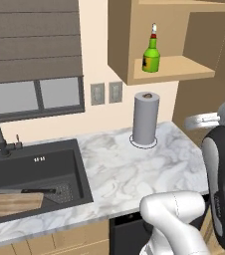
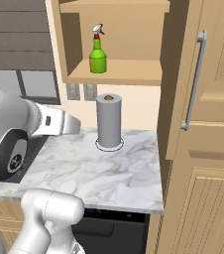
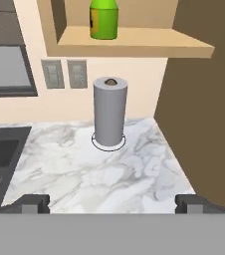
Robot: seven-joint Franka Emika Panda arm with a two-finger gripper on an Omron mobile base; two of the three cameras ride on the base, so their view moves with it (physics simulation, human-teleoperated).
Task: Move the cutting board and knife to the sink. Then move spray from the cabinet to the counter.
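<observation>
Spray [image 3: 103,20] on cabinet [image 3: 134,42] shelf, well above open end effector [image 3: 112,201]

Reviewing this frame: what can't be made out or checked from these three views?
- spray: hand view, top edge cuts off neck and nozzle.
- sink: left base view, left edge cuts it off; right base view, the arm covers it.
- knife: right base view, out of sight.
- cutting board: left end runs out of frame.
- tool: only its spread fingertips show, holding nothing.
- cabinet: upper shelf contents cut off.
</observation>
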